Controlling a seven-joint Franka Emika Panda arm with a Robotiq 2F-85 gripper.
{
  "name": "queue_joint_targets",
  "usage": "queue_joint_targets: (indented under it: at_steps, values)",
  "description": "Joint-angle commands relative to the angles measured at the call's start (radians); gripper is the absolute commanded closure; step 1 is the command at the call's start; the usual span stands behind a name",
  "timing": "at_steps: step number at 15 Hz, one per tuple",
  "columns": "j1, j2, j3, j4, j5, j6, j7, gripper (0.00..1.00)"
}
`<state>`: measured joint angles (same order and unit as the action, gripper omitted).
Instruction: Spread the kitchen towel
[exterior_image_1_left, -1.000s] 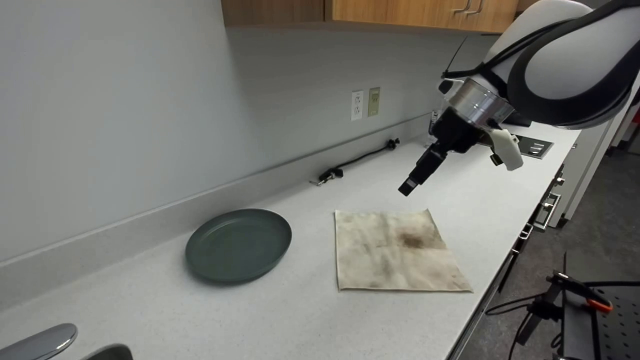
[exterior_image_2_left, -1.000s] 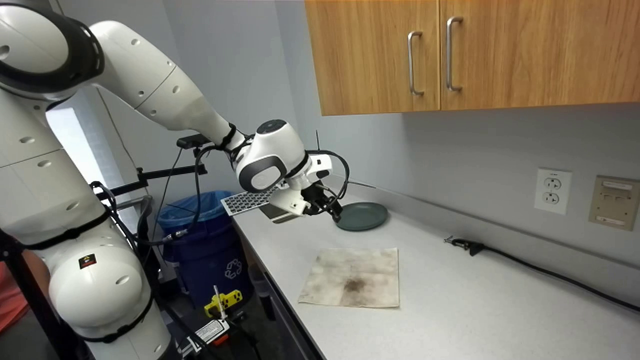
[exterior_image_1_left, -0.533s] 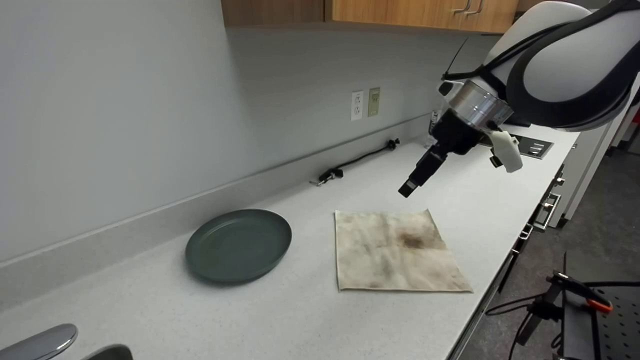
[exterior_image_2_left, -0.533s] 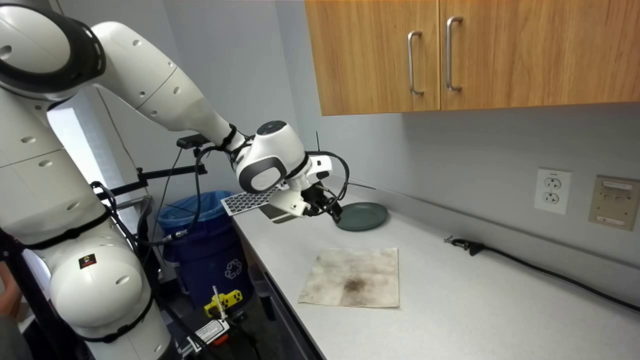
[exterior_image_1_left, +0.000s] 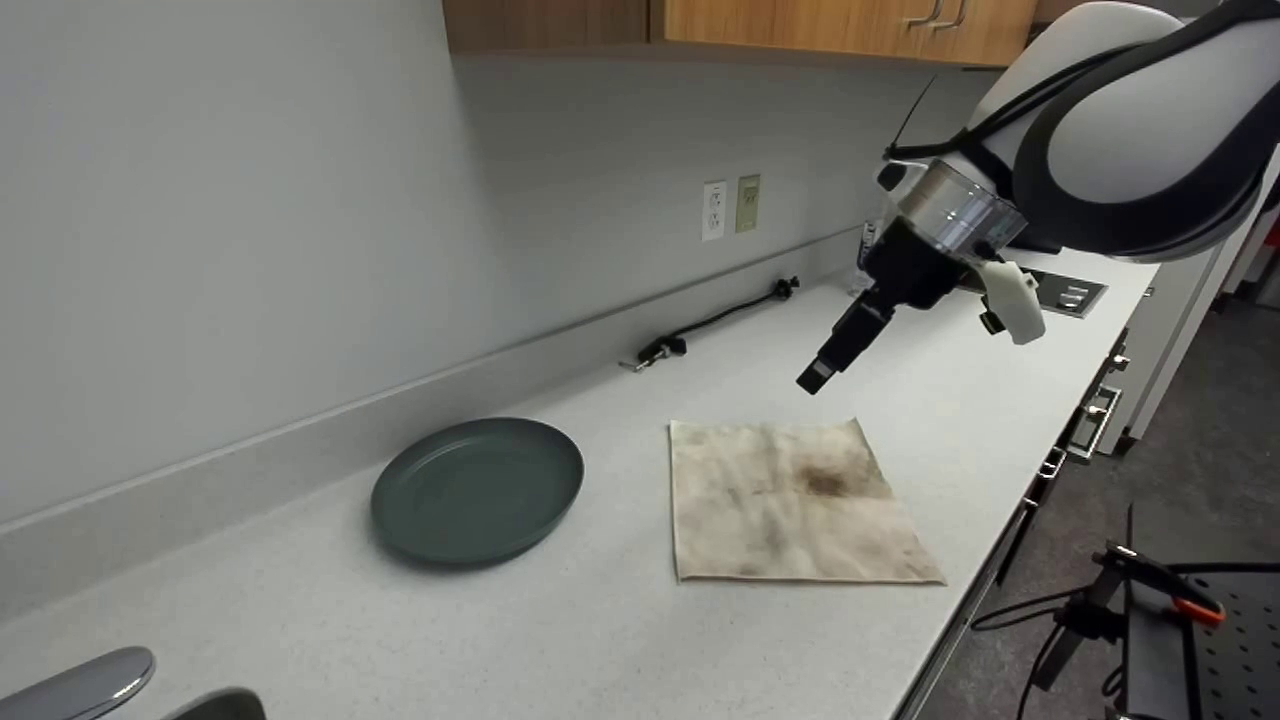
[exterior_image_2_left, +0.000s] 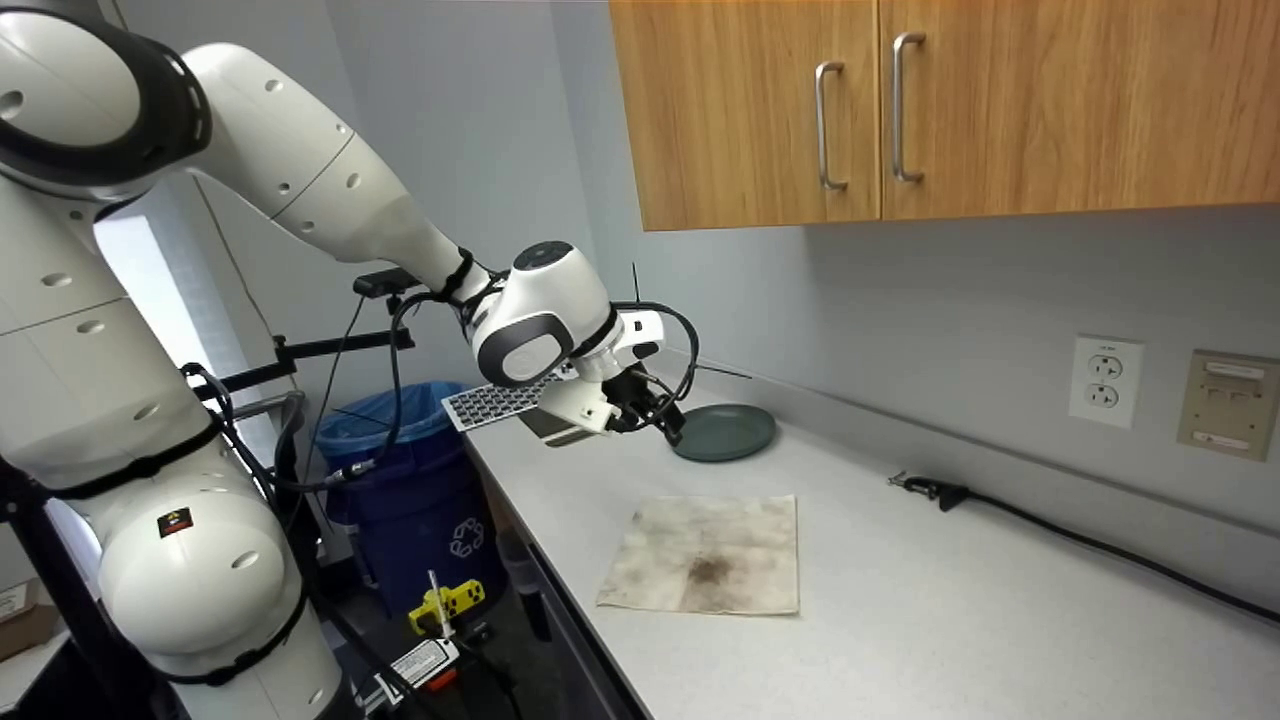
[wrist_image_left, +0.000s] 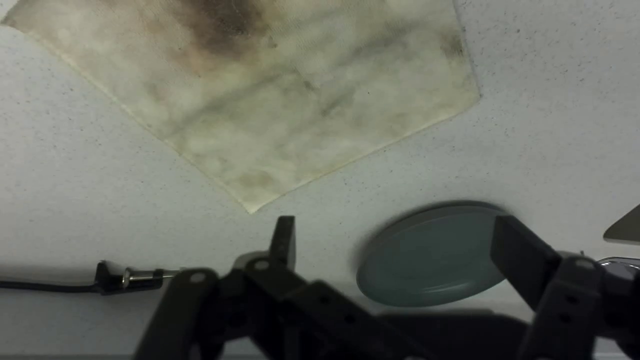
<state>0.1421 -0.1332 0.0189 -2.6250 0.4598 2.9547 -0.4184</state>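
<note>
The kitchen towel, a thin beige cloth with brown and grey blotches, lies flat and spread on the white counter in both exterior views (exterior_image_1_left: 770, 530) (exterior_image_2_left: 735, 530). Only part of the towel (wrist_image_left: 300, 110) shows in the wrist view, one corner pointing toward the fingers. Above the counter, past the towel's far edge in an exterior view, hangs my gripper (exterior_image_1_left: 815, 376), apart from the cloth. The wrist view shows the gripper (wrist_image_left: 394, 220) open, its fingers wide apart and nothing held between them.
A round dark green plate (exterior_image_1_left: 478, 492) rests on the counter beside the towel, near the wall. A black clamp with a cable (exterior_image_2_left: 945, 492) lies along the backsplash. Wooden cabinets (exterior_image_2_left: 750, 120) hang overhead. A faucet (exterior_image_1_left: 85, 685) is at one counter end.
The arm has hardly moved, sinking very slightly at first. The towel and plate lie as before. A person at the lower left edge of an exterior view has gone out of sight.
</note>
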Motion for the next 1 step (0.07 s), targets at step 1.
queue_joint_targets:
  at_steps: [1]
  values:
    - [0.0,0.0,0.0,0.0,0.0,0.0,0.0,0.0]
